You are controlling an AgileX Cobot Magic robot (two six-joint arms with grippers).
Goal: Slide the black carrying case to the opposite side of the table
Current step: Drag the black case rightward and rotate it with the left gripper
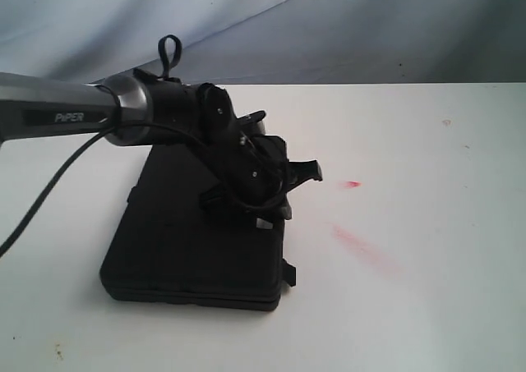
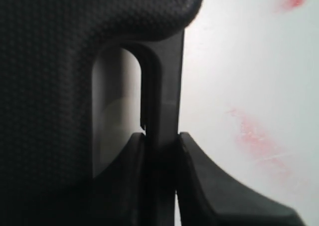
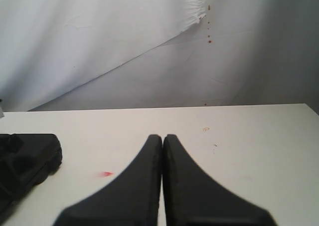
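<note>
my left gripper (image 2: 160,138) clamped on handle (image 2: 167,81) of black case (image 1: 177,241) | case flat on table (image 1: 427,290) | my right gripper (image 3: 163,142) fingers pressed together above table

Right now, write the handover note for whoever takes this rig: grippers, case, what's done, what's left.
The left gripper is shut on the handle of the black carrying case.
The right gripper is shut, empty, above the table, apart from the case.
The case lies flat on the left part of the table in the exterior view, near the red smudges.
Done: handle gripped. Left: slide to the opposite side, release.
</note>
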